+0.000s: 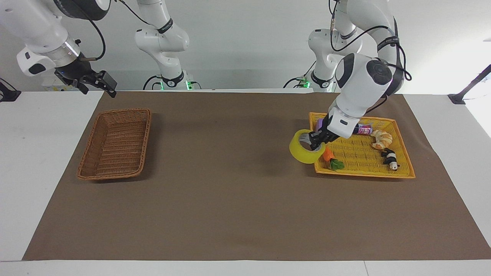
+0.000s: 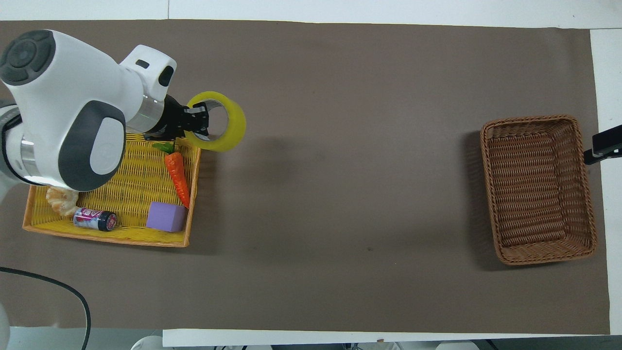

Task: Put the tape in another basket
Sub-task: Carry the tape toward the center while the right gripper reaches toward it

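In the facing view we judged the carry step to be in hand: the left gripper [image 1: 315,142] was pinched on the wall of the tape [image 1: 305,151], one finger inside the core, and held the roll in the air over the edge of the yellow tray [image 1: 399,168] that faces the right arm's end, partly over the bare worktop [image 1: 230,199]. The left arm was bent down from its base, wrist tilted toward the middle of the worktop. The next move, as we read it, called for a long level carry to the basket [image 1: 116,142], which sat well apart at the right arm's end, and a release only once the roll was over its floor. The right gripper [image 1: 100,82] waited in the air near the basket's corner; it was fully open. In the overhead view the tape [image 2: 216,121] showed as a ring past the tray's corner, beside the carrot [image 2: 177,171], the left gripper [image 2: 197,122] clamped on its rim, and the basket [image 2: 538,188] lay empty, with the right gripper [image 2: 604,144] just at its side.
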